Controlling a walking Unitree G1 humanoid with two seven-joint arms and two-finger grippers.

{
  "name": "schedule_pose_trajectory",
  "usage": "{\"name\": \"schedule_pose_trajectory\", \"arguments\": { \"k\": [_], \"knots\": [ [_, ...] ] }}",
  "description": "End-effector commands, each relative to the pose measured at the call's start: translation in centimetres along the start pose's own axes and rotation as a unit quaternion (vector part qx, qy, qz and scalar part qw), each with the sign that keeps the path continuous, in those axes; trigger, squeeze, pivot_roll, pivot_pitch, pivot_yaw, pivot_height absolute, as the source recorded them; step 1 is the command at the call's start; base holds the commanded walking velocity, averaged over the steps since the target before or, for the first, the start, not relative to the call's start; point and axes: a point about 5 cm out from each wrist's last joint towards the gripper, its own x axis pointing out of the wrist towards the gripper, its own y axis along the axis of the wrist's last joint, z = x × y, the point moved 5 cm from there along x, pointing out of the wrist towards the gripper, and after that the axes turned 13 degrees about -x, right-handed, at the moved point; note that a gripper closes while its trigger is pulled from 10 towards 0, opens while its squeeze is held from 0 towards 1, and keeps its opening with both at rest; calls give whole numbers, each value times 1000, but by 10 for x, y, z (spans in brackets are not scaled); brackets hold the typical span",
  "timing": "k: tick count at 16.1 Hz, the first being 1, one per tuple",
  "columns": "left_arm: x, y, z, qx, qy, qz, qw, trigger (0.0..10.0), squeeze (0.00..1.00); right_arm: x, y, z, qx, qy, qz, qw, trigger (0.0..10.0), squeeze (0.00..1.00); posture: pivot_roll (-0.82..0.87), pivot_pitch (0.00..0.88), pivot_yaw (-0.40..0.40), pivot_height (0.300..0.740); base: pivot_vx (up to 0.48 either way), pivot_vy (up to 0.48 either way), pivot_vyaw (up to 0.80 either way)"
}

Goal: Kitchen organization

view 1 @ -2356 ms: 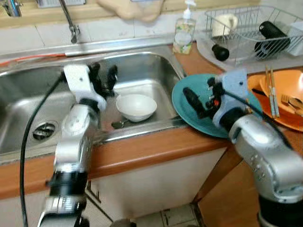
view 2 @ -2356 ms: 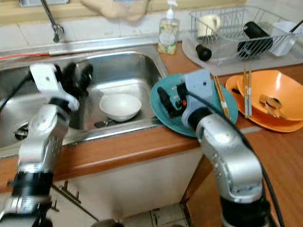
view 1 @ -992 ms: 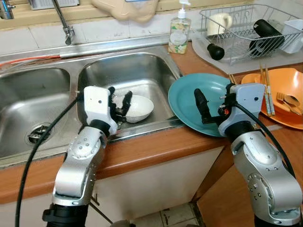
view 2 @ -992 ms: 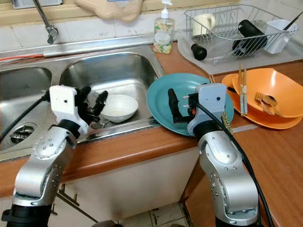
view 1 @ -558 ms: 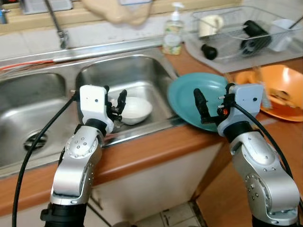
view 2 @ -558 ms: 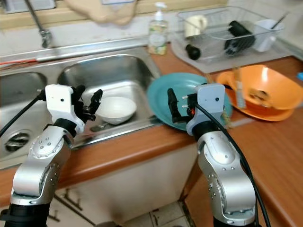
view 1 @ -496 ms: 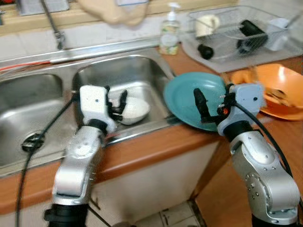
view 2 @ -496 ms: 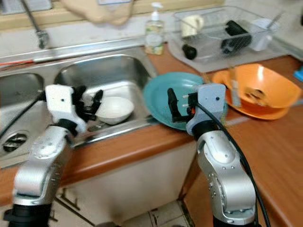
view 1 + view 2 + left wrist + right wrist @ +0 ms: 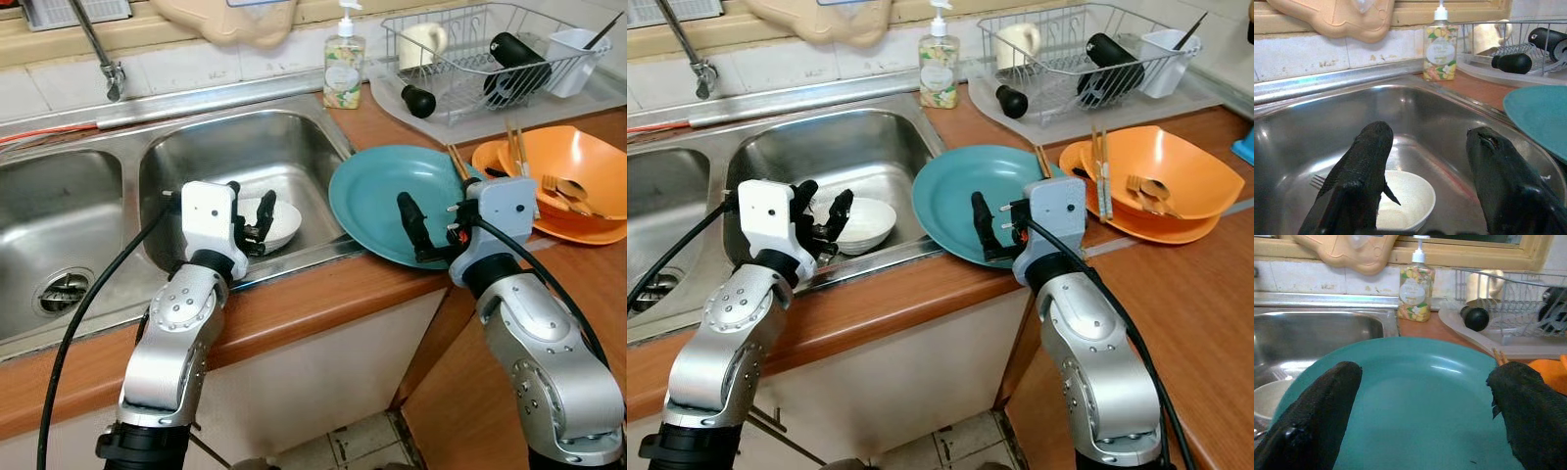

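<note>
White bowl (image 9: 272, 221): set on the floor of the right sink basin (image 9: 196, 157), a fork (image 9: 1316, 181) beside it. Approach is judged in hand; the left gripper (image 9: 250, 217), jaws spread, is held just near of it. Next, lowering astride the rim is called for. Teal plate (image 9: 377, 196): laid on the surface, overhanging the sink; the right gripper (image 9: 416, 227) is poised above it, jaws spread. Orange bowl (image 9: 578, 166): cutlery inside, chopsticks across the rim. Dish rack (image 9: 470, 59), far right: mug and dark items held.

Soap bottle (image 9: 345, 67) behind the sink (image 9: 118, 166), right of a tap (image 9: 101, 51).
</note>
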Motion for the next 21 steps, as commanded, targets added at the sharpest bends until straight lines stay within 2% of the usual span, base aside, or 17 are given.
{"name": "schedule_pose_trajectory", "arguments": {
  "k": [1,3,5,8,12,14,15,16,17,19,20,21],
  "knots": [
    [-1,-8,-3,14,3,-13,1000,10000,0,2,-5,-1,-5,3,-12,1000,10000,1000,-50,0,62,740,0,0,0],
    [-2,-3,-6,-5,14,-4,1000,10000,0,3,-5,7,13,-19,-23,999,10000,1000,-50,0,61,740,0,0,0],
    [-3,-9,-6,12,6,-14,1000,10000,0,3,-10,13,-13,-27,-35,999,10000,1000,-45,0,52,740,0,0,0],
    [-3,-10,-6,12,2,-15,1000,10000,0,8,3,17,0,-28,-10,1000,10000,1000,-46,0,59,740,0,0,0],
    [-5,-11,-2,23,-29,-25,999,10000,0,8,1,24,-31,-32,-20,999,10000,1000,-44,0,66,740,0,0,0],
    [-5,-14,-1,37,-42,-34,998,10000,0,8,-3,29,-39,-31,-35,998,10000,1000,-43,0,60,740,0,0,0],
    [-4,-7,0,34,-64,-28,997,10000,0,10,-3,40,-46,-30,-59,997,10000,1000,-46,0,67,740,0,0,0],
    [-3,-6,0,34,-74,-29,996,10000,0,10,-4,43,-54,-22,-71,996,10000,1000,-48,0,72,740,0,0,0],
    [-2,-7,1,50,-86,-34,994,10000,0,10,-6,50,-63,-19,-81,995,10000,1000,-50,0,68,740,0,0,0],
    [0,-1,2,54,-101,-30,993,10000,0,10,-5,53,-55,-6,-97,994,10000,1000,-49,0,61,740,0,0,0],
    [1,0,2,55,-105,-29,993,10000,0,11,-5,52,-44,2,-103,994,10000,773,-50,0,61,740,0,0,0],
    [1,0,3,57,-109,-30,992,10000,0,12,-4,52,-42,4,-104,994,10000,149,-49,0,60,740,0,0,0]
  ]
}}
